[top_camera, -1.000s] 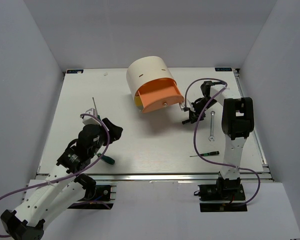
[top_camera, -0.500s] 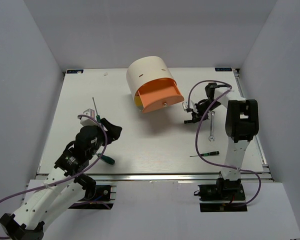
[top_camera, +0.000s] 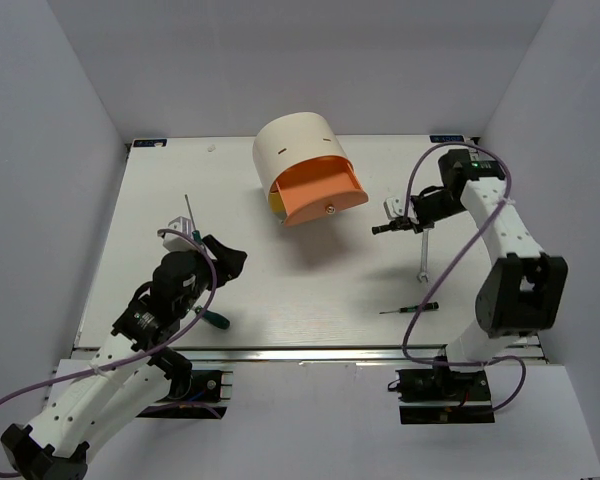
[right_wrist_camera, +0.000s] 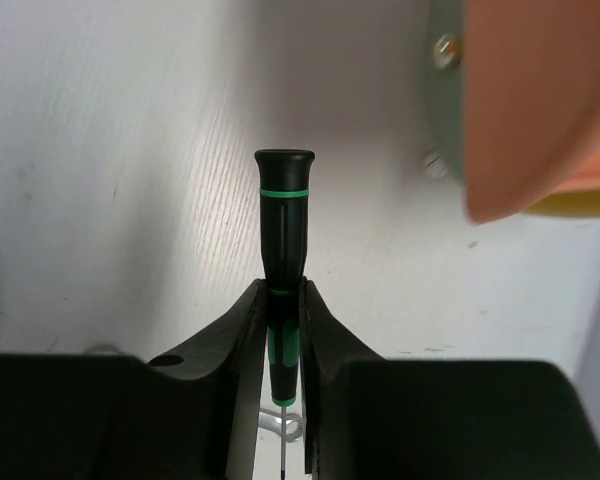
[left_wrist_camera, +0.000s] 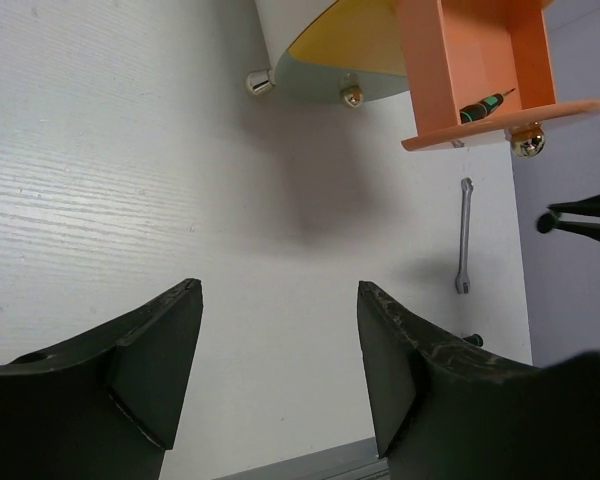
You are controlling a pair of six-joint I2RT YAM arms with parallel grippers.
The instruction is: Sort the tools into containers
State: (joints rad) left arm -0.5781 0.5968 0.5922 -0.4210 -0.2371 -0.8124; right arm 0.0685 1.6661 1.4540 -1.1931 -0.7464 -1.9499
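The cream cabinet (top_camera: 292, 148) stands at the back with its orange drawer (top_camera: 322, 192) pulled open. One black-and-green screwdriver (left_wrist_camera: 483, 103) lies inside that drawer. My right gripper (top_camera: 400, 226) is shut on another black-and-green screwdriver (right_wrist_camera: 285, 225) and holds it above the table, right of the drawer, handle toward it. The silver spanner (top_camera: 422, 262) and a thin screwdriver (top_camera: 410, 309) lie on the table below the right gripper. My left gripper (left_wrist_camera: 280, 350) is open and empty at the front left. The green-handled screwdriver (top_camera: 215, 319) and the metal rod (top_camera: 189, 212) lie beside it.
The yellow drawer (left_wrist_camera: 350, 35) and the grey-green drawer (left_wrist_camera: 310, 85) under the orange one are shut. White walls enclose the table on the left, back and right. Purple cables hang along both arms.
The right arm has swung its elbow out to the right, and its gripper has risen clearly and shifted slightly right with the screwdriver. The left arm has hardly moved.
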